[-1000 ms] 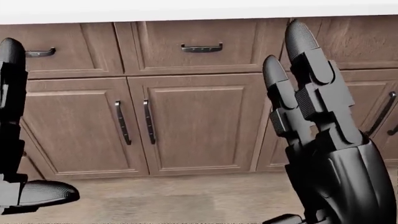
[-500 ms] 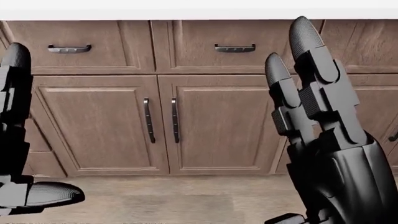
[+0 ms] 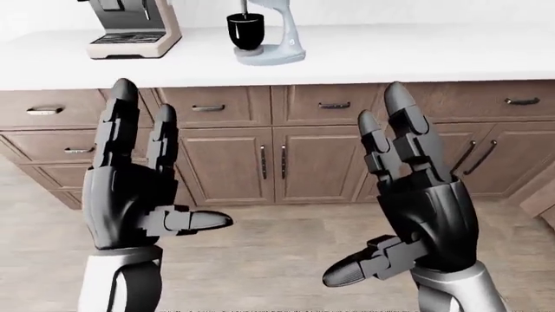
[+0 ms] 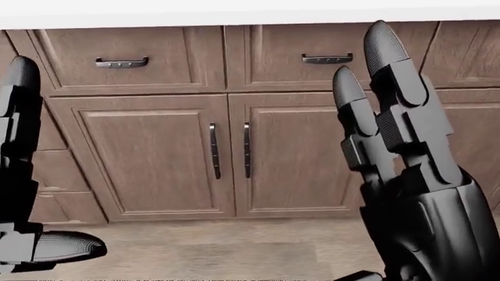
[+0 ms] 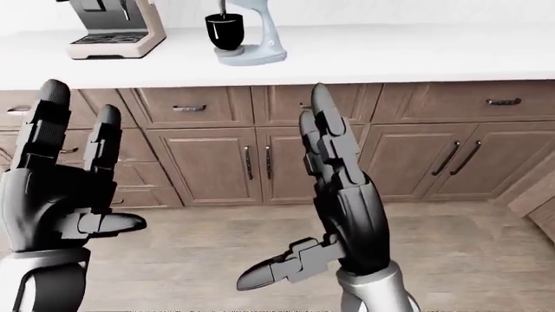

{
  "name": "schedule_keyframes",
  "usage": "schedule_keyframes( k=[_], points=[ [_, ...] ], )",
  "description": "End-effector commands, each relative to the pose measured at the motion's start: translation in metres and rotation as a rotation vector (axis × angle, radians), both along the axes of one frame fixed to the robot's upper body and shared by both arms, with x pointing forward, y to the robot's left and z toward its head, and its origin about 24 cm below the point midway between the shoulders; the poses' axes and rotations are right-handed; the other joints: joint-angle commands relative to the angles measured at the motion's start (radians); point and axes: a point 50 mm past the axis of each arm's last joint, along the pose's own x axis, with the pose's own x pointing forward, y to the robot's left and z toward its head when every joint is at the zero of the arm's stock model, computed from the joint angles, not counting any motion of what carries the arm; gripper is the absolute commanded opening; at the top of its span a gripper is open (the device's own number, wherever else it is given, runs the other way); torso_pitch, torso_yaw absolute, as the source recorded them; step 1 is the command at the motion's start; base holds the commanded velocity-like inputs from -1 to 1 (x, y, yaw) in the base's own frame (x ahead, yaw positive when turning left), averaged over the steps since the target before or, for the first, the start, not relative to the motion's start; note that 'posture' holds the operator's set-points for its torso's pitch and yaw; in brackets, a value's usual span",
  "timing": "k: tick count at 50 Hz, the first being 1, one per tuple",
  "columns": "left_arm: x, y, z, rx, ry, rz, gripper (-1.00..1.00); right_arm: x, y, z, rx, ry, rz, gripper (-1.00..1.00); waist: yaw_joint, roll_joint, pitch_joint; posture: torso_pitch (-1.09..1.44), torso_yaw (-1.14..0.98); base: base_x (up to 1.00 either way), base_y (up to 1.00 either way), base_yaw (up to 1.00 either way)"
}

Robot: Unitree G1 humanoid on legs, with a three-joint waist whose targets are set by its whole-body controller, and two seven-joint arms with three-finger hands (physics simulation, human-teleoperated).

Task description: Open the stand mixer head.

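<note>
The stand mixer (image 3: 270, 29), pale grey-blue with a black bowl (image 3: 244, 29) under its head, stands on the white counter (image 3: 416, 55) at the top of the left-eye view; its head is cut off by the frame edge. Both hands are raised well below and short of it, over the floor. My left hand (image 3: 161, 162) is open, fingers straight up and thumb out to the right. My right hand (image 3: 369, 195) is also open, fingers spread upward, holding nothing. The head view shows drawers, cabinet doors, the counter's edge and floor between the two hands, with my right fingers (image 4: 387, 88) large at its right.
A beige coffee machine (image 3: 130, 29) stands on the counter left of the mixer. Brown drawers and cabinet doors (image 3: 226, 162) with dark handles run under the counter. Wood-look floor (image 3: 269, 253) lies between me and the cabinets.
In the head view the cabinets slide to the right, so the camera has moved left. Both hands keep the same open pose.
</note>
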Motion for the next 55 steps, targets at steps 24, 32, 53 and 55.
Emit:
schedule_keyframes(
  k=[24,32,53,55],
  points=[
    [-0.0047,0.0002,0.0091,0.005,-0.065,0.004,1.00,-0.0084,-0.0003,0.0098,0.016,-0.098,-0.002,1.00,0.006,0.055,-0.003,0.00,0.00,-0.01,0.14,0.00],
    [-0.0046,0.0003,0.0086,0.005,-0.064,0.004,1.00,-0.0071,-0.0008,0.0099,0.012,-0.088,0.000,1.00,0.022,0.016,0.046,0.00,0.00,0.55,0.00,0.00],
    [-0.0039,-0.0005,0.0075,0.004,-0.059,0.003,1.00,-0.0075,-0.0004,0.0095,0.008,-0.088,0.003,1.00,0.000,0.051,-0.012,0.00,0.00,0.44,0.00,0.00],
    [-0.0040,-0.0008,0.0071,0.005,-0.058,0.003,1.00,-0.0074,-0.0007,0.0095,0.016,-0.085,0.010,1.00,0.001,0.099,-0.020,0.00,0.00,0.13,0.00,0.00]
  ],
)
